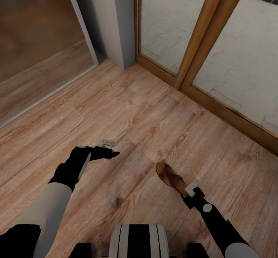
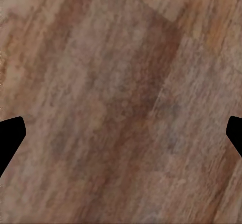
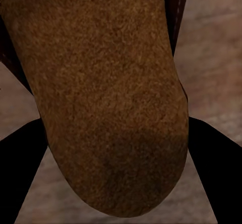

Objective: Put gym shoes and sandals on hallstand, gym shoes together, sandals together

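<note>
1 sandal (image 1: 170,178) on corridor floor (image 1: 135,111), heel end between right gripper (image 1: 188,193) fingers, which straddle it; full clamp unclear. Left gripper (image 1: 109,150) spread wide, nothing held, above bare planks near glass door (image 1: 216,57).

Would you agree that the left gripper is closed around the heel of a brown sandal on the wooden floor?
Not quite: the right gripper is at the sandal heel, as the head view shows. The left gripper hangs open over bare floor.

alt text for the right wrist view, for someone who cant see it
A brown sandal seen close up, its tan suede-like insole facing the camera, sits between the two dark fingers of the right hand. Wood-plank floor shows behind it.
</note>
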{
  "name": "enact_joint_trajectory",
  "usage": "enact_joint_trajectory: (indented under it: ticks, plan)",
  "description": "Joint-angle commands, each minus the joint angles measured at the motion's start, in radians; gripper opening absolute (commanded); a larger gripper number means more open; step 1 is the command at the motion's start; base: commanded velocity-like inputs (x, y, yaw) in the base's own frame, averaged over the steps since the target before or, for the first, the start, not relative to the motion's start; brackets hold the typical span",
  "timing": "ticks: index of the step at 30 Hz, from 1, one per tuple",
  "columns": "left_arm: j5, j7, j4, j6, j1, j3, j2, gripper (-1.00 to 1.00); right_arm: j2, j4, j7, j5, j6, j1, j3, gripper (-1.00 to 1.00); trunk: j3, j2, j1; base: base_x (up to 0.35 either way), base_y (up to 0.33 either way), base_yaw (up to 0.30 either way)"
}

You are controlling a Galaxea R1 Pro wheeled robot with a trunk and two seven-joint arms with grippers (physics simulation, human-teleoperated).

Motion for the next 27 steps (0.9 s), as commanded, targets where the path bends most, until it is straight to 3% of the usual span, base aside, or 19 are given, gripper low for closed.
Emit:
enact_joint_trajectory:
  ticks: [1,11,23,27]
  plan:
    - [-0.011,-0.007,-0.001,0.001,0.0,-0.001,0.001,1.0,0.001,0.0,0.009,0.007,0.003,0.0,-0.003,-1.0,-0.001,0.0,0.0,0.0,0.0,0.0]
    - [-0.008,-0.01,-0.004,0.002,0.006,0.0,0.005,1.0,0.001,0.001,0.007,0.008,0.002,0.0,-0.004,-1.0,-0.001,0.0,0.0,0.0,0.0,0.0]
    - [-0.011,-0.008,-0.001,0.003,0.008,0.003,0.008,1.0,0.001,0.0,0.007,0.007,0.001,0.0,-0.003,-1.0,0.046,0.003,-0.005,0.0,0.0,0.0]
    - [-0.011,0.006,-0.001,-0.008,0.041,0.011,0.014,1.0,0.001,0.003,0.007,0.005,-0.001,0.0,-0.003,-1.0,0.061,0.004,-0.007,0.0,0.0,0.0]
